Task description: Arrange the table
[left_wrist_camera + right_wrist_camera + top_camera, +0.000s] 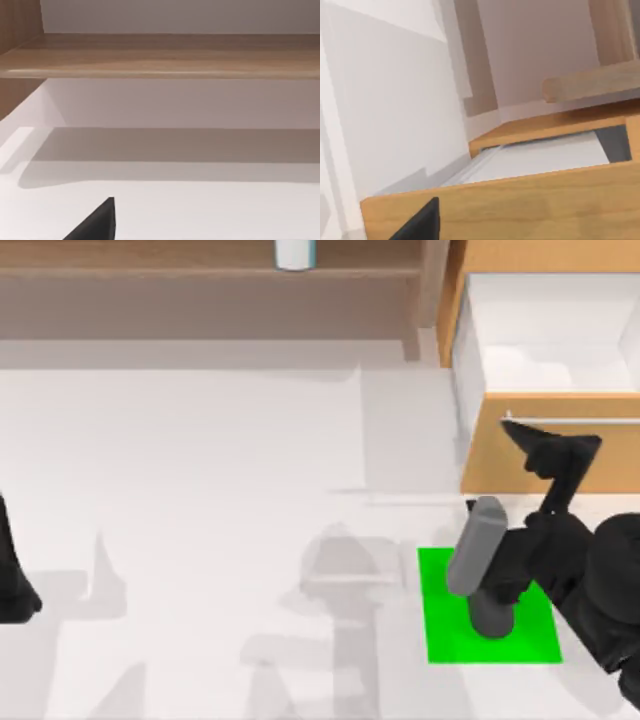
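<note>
The white table (200,490) carries a small bright green pad (448,635) at the front right. On the pad lies a black mouse, partly hidden by my right arm. My right gripper (552,436) is open just in front of the light-wood drawer cabinet (500,455), by the metal bar handle (610,422), holding nothing. In the right wrist view the drawer's wooden front (530,200) is close. My left arm (12,585) is parked at the table's left edge.
The drawer (560,335) stands pulled out at the back right, white inside. A brown wooden shelf (200,280) runs along the back with a white cup (295,252) on it. The shelf board (165,55) crosses the left wrist view.
</note>
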`<action>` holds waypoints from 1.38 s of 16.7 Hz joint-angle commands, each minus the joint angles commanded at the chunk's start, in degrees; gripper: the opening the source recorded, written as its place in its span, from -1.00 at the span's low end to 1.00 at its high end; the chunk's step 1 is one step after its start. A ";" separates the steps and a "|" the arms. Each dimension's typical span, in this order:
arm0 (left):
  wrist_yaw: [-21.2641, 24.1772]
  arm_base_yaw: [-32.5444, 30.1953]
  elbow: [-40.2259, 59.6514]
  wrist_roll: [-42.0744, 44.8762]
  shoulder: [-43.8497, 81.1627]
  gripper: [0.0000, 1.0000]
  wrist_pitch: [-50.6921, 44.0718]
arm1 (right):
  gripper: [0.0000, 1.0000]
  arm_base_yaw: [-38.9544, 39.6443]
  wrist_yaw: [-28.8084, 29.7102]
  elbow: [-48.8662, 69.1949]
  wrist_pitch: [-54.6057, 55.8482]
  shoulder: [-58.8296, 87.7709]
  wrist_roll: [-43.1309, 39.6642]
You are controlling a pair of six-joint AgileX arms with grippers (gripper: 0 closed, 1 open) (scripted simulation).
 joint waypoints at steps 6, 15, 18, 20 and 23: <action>0.00 0.00 0.00 0.00 0.00 1.00 0.00 | 1.00 -10.24 7.46 -4.59 19.91 5.78 -16.12; 0.00 0.00 0.00 0.00 0.00 1.00 0.00 | 1.00 -12.15 8.23 -3.77 21.19 6.92 -17.77; 0.00 0.00 0.00 0.00 0.00 1.00 0.00 | 1.00 -13.54 6.93 -0.70 18.64 7.38 -17.82; 0.00 0.00 0.00 0.00 0.00 1.00 0.00 | 1.00 -14.07 6.39 0.51 17.62 7.57 -17.82; 0.00 0.00 0.00 0.00 0.00 1.00 0.00 | 1.00 -14.08 6.38 0.54 17.60 7.57 -17.82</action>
